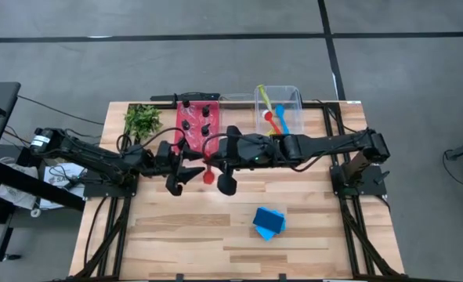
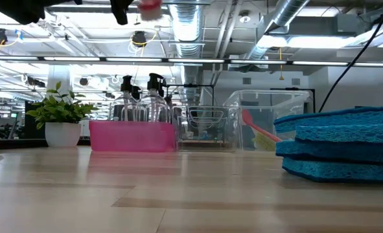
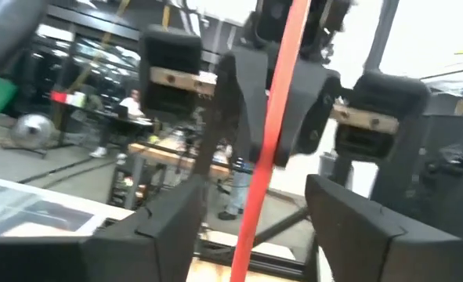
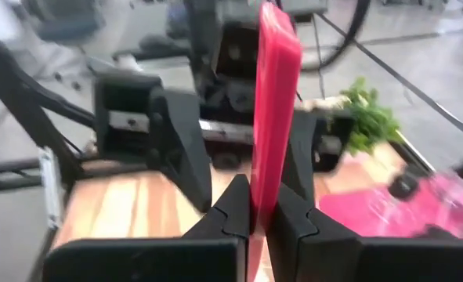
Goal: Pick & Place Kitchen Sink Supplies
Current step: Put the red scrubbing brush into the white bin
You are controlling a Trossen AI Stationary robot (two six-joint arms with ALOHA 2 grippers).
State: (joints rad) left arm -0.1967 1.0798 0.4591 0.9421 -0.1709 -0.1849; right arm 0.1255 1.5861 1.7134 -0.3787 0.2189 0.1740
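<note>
Above the middle of the tabletop (image 1: pixel 176 235), in the high view, the right end effector (image 1: pixel 225 168) and the left end effector (image 1: pixel 182 174) meet nose to nose with a red utensil (image 1: pixel 208 175) between them; four clear bottles (image 1: pixel 198 119) stand in the red bin (image 1: pixel 181 133), brushes (image 1: pixel 273 116) lie in the clear bin (image 1: pixel 295 95), and blue sponges (image 1: pixel 269 222) sit near the front, well apart from both arms; in the low view the sponges (image 2: pixel 340 147) fill the foreground, the bins stand behind, and only the utensil's red tip (image 2: pixel 150 6) shows at the top edge; in the left wrist view the red handle (image 3: pixel 266 141) runs between the left fingers (image 3: pixel 157 227), which stand wide apart and do not touch it; in the right wrist view the right fingers (image 4: pixel 233 215) are closed tight on the flat red utensil (image 4: pixel 273 102), with the left end effector facing it. This looks like a handover in mid-air; the danger is that the right does not keep its hold now that the left has opened, dropping the utensil, or that the two collide at such close range.
</note>
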